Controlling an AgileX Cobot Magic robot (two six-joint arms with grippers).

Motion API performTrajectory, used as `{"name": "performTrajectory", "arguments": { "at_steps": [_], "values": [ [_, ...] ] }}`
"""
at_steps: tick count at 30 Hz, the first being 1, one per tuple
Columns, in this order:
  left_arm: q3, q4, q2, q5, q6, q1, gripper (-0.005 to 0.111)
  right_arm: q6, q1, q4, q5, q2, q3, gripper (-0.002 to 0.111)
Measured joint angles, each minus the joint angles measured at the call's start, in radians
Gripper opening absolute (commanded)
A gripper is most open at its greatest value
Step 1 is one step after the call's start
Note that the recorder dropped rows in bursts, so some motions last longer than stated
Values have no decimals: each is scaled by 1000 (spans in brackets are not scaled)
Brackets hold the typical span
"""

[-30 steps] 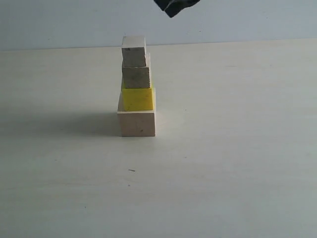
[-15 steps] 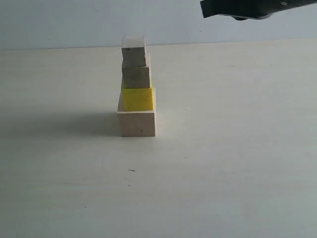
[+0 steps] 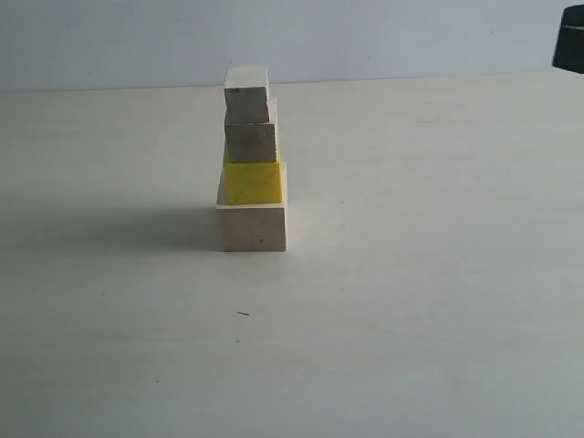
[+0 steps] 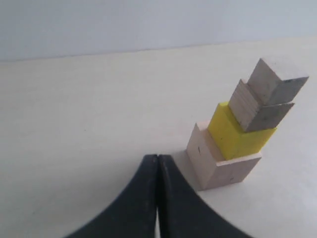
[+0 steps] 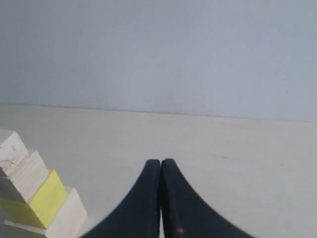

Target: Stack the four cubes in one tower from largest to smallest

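Standing on the pale bench (image 3: 420, 292), a little toward its left side, was a four-cube tower. The large pale wooden cube (image 3: 254, 228) sat at the bottom, the bright yellow cube (image 3: 254, 182) on it, then a smaller bare wooden cube (image 3: 250, 142), and the smallest wooden cube (image 3: 246, 96) on top, each resting slightly off-centre on the one below. The left tool (image 4: 157, 157) was clear of the tower with its black fingers clenched together on nothing, and the right tool (image 5: 161, 161), also apart from the stack, was pressed tight and empty too.
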Motion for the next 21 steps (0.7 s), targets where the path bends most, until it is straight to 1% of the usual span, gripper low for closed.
{"name": "performTrajectory", "arguments": {
  "at_steps": [4,6,7,10,11,16,21],
  "values": [
    [33,-2,-170,-36,0,0,0,2,0,0,-34,-135,63,0],
    [50,-2,-233,-47,0,0,0,2,-30,-23,-40,-162,83,0],
    [64,-2,-264,-60,-4,0,0,5,-70,-38,-43,-172,89,0],
    [96,-2,-287,-107,-19,0,0,5,-151,-49,-43,-201,93,0],
    [104,-2,-287,-122,-21,0,0,5,-158,-49,-39,-208,93,0],
    [171,-2,-287,-227,-25,0,0,5,-164,-55,48,-253,94,0],
    [182,15,-287,-256,-25,0,0,8,-164,-55,68,-271,94,0]
  ]
}}
